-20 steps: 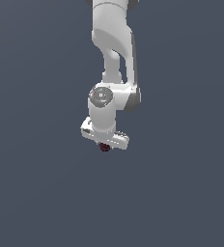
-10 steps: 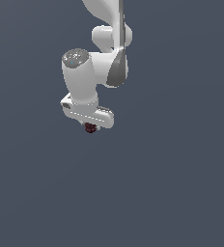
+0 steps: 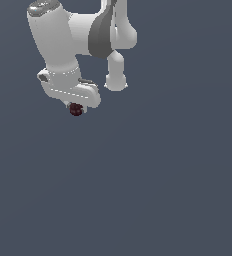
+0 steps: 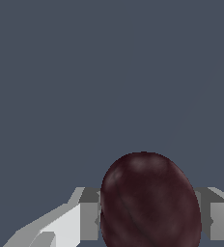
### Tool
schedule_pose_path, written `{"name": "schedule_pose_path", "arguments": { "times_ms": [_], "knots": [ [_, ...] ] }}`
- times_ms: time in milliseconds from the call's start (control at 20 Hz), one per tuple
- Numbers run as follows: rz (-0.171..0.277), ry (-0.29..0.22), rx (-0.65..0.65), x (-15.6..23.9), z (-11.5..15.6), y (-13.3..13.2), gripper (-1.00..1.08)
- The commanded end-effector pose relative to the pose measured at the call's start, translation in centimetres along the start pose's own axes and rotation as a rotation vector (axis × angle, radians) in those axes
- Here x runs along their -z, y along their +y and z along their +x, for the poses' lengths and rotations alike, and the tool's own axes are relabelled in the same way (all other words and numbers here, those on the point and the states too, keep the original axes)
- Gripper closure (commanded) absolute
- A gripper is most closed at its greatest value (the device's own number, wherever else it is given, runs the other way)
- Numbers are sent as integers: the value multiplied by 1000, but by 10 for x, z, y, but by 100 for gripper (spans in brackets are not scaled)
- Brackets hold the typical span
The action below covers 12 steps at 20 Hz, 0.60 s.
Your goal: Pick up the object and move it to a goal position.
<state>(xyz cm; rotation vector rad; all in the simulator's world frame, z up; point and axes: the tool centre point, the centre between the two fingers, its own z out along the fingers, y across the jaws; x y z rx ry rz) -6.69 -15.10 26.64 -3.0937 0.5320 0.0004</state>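
Maroon ball (image 3: pixel 76 109) sits clamped between the jaws of the gripper (image 3: pixel 76 108), at the upper left of the exterior view. In the wrist view the ball (image 4: pixel 150 202) fills the gap between both fingers (image 4: pixel 87 219). It is probably light, rigid and smooth; being round, it may roll, so grip across its widest middle.
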Motion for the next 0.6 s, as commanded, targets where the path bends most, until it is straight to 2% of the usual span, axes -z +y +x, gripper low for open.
{"name": "schedule_pose_path", "arguments": {
  "times_ms": [0,300,550],
  "knots": [
    [0,0,1,18,-4,14,108],
    [-1,0,1,46,-8,36,108],
    [-2,1,1,53,-9,41,108]
  ]
}}
